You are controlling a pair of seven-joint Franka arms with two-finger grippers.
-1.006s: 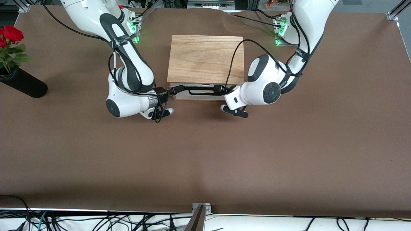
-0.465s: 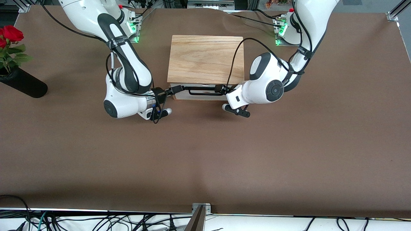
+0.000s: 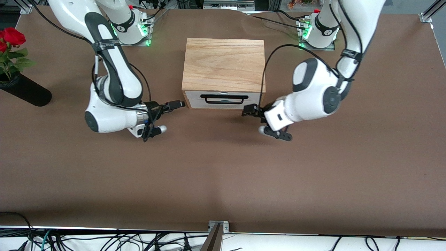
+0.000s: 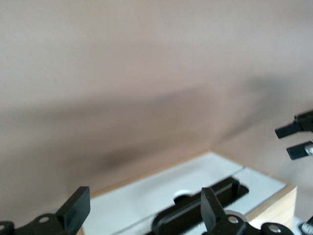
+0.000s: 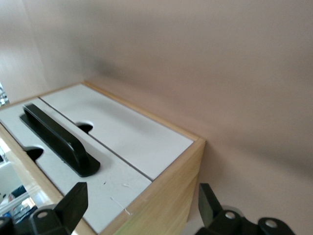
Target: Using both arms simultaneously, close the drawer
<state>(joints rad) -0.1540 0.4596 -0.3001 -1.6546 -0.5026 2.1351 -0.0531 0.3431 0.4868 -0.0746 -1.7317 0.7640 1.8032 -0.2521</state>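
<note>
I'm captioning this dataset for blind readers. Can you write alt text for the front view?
A light-wood box sits mid-table, its white-fronted drawer with a black bar handle pushed in flush. The right arm's black end effector and the left arm's black end effector, both open, flank the drawer front without touching it. A black vase of red roses stands toward the right arm's end.

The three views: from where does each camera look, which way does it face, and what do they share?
Front view: high, facing the robots; shows both arms, the left gripper, the right gripper and the wooden box on the table.
Left wrist view: looks past its own open fingers at the drawer; the right gripper shows farther off.
Right wrist view: looks past its open fingers at the drawer's handle.
All share the shut drawer.
</note>
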